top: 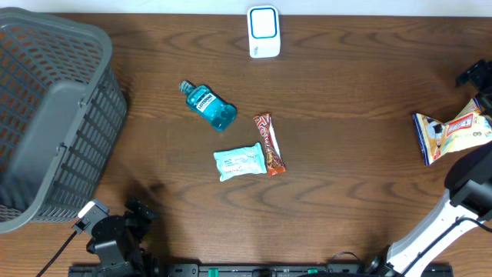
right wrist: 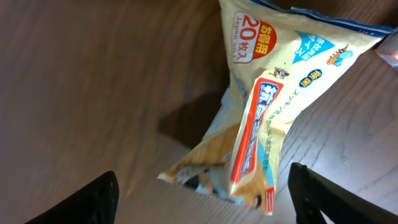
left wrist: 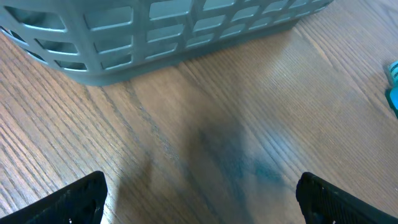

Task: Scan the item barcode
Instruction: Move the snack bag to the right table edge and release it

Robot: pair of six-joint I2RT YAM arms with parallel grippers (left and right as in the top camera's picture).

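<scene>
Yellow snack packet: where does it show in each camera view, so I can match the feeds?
Overhead: the yellow snack packet lies at the far right edge, mid-height.
Left wrist: not in it.
Right wrist: it fills the centre and upper right.
Shared landmark: the dark wood table, visible in all three views.

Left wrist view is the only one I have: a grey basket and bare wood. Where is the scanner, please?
Observer: The white scanner stands at the far side of the table, near the middle.
Operator: Which items lie on the table?
Observer: A blue mouthwash bottle, a candy bar and a pale blue packet lie mid-table.
Operator: What does the right hand do?
Observer: The right hand is open over a yellow snack bag at the right side, not gripping it.
</scene>
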